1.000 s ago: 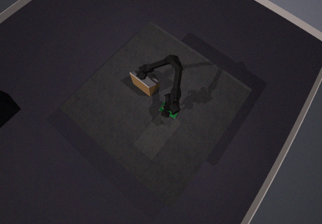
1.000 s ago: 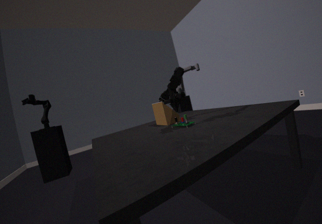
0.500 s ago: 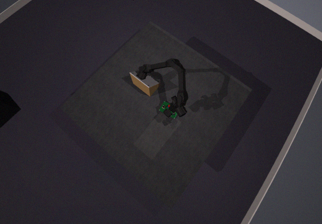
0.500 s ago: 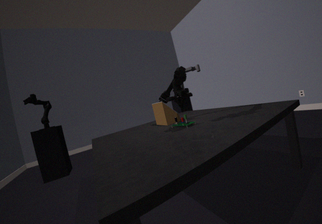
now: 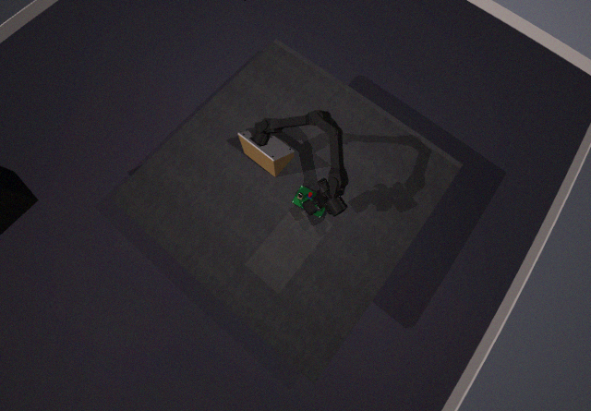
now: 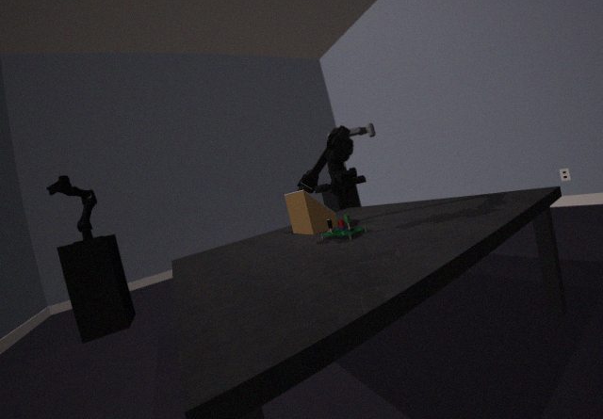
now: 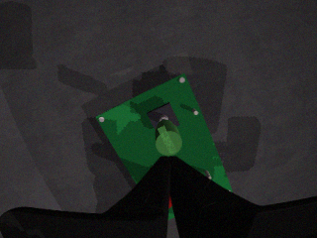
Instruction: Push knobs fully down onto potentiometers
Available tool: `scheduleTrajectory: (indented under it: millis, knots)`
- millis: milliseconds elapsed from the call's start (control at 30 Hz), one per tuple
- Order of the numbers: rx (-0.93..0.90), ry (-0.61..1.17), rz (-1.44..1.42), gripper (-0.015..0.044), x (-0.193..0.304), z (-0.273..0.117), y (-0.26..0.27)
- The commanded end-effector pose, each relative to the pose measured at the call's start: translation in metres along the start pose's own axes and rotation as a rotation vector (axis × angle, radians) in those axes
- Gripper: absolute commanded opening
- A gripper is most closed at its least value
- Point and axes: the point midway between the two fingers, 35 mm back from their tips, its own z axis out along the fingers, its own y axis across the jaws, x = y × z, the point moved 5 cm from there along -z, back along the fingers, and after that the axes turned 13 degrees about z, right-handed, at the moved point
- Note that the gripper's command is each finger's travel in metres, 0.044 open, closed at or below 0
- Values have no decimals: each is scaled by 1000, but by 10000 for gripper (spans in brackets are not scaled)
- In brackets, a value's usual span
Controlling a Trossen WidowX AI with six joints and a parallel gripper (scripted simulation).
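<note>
The green circuit board [image 5: 304, 189] [image 6: 335, 233] [image 7: 144, 164] stands on short legs on the table. A green knob [image 6: 347, 218] [image 7: 168, 143] stands tall over a dark potentiometer [image 7: 171, 111], with grey shaft showing below it in the exterior view. A red knob [image 5: 310, 194] [image 6: 341, 223] sits low over a blue potentiometer; only a red sliver shows between the fingers in the wrist view. A black knob [image 6: 329, 223] stands near the board's other end. My gripper [image 7: 167, 164] is shut and empty, above the board; its tips appear right beside the green knob, with no contact visible.
A tan block with a sloping grey top [image 5: 259, 158] [image 6: 304, 212] stands beside the board, near the arm's base. The arm arches over the table [image 5: 200, 197] [image 6: 292, 278]. Another arm on a black pedestal [image 6: 97, 282] stands off the table.
</note>
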Motion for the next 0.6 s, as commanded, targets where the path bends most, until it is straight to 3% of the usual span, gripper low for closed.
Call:
scheduleTrajectory:
  millis: [0,567]
  knots:
    - [-4,2,14,0,0,3,-4]
    - [-5,3,14,0,0,24,-3]
